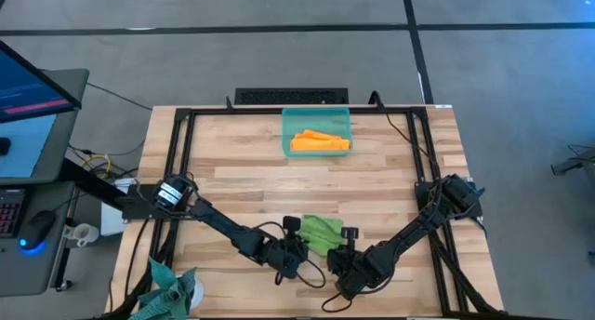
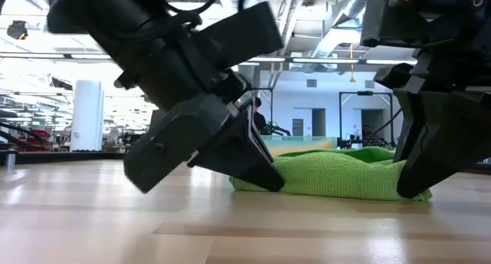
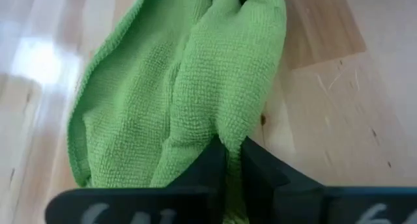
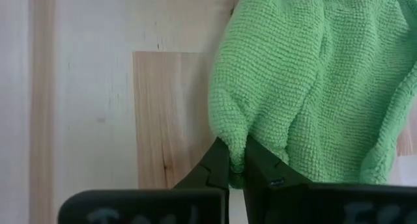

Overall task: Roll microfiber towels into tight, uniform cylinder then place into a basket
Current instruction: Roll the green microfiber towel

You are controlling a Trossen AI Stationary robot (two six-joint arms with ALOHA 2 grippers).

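Step in hand: green towel (image 1: 322, 233) at tabletop (image 1: 242, 180) 6 o'clock, left end effector (image 3: 232, 160) & right end effector (image 4: 237, 160) each clamped on an edge; orange towel (image 1: 320, 141) already in basket (image 1: 289, 121) at 12 o'clock; next req. even, tight roll.

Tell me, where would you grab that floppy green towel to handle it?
By its edge, from above, one end each. The green towel lies bunched and limp on the table, so only a pinched fold gives purchase. The left gripper and right gripper each pinch a fold like that.
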